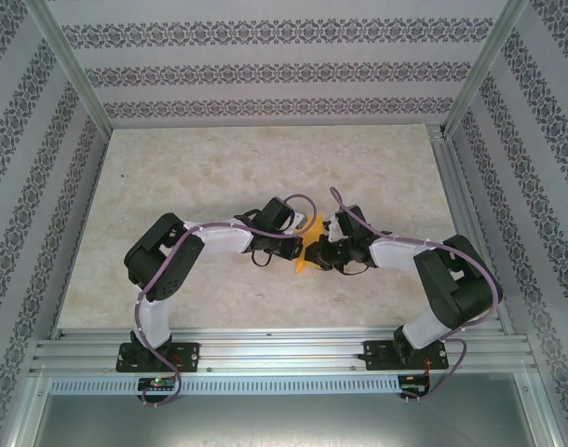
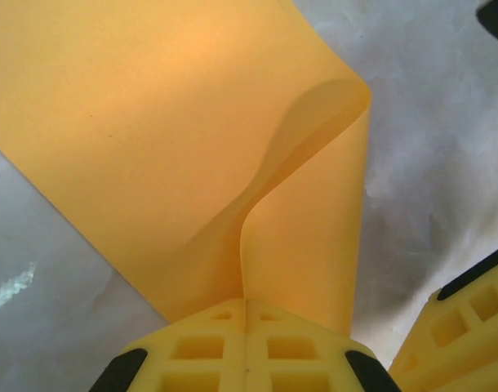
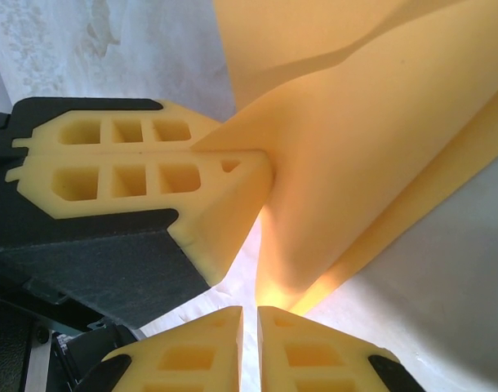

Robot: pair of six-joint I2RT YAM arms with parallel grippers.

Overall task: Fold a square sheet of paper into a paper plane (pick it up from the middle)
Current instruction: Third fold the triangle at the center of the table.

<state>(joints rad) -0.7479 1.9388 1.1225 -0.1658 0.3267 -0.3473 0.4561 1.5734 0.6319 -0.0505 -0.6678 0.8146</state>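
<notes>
**Both arms meeting over a curled sheet at mid-table**

The pale mottled table (image 1: 172,186) is carrying the whole scene, and the left arm (image 1: 172,261) and right arm (image 1: 452,279) are bending inward from the near rail so that their wrists are almost meeting at its middle. The square sheet of paper (image 1: 302,256) is sitting between them, orange-yellow and lifted off the surface. Seen from the left wrist, it is curling over on itself in a soft loop rather than lying flat. The left gripper (image 2: 246,314) is pinching the sheet, its yellow fingers pressed flat together with the paper running straight into the seam between them. The right gripper (image 3: 251,318) is holding its fingers close, with a thin slit showing between them just under the sheet's lower fold. Whether that fold is actually caught in the slit is hard to tell
</notes>
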